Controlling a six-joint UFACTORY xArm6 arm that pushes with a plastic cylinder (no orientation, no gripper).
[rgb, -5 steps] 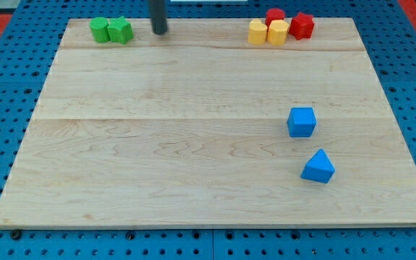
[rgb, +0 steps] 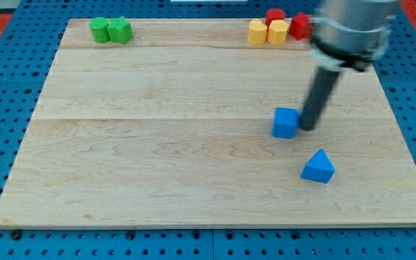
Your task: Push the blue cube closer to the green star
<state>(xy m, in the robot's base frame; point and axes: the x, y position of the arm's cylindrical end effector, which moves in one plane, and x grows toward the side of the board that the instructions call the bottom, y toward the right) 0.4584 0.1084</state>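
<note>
Blocks: two blue, two green, two yellow, two red.

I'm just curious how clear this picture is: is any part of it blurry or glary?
In the camera view, the arm's grey body near the view's top right is smeared by motion; the small blue cube beside my tip looks slightly soft. The pale wooden board is evenly lit, without glare; shadows are faint.
</note>
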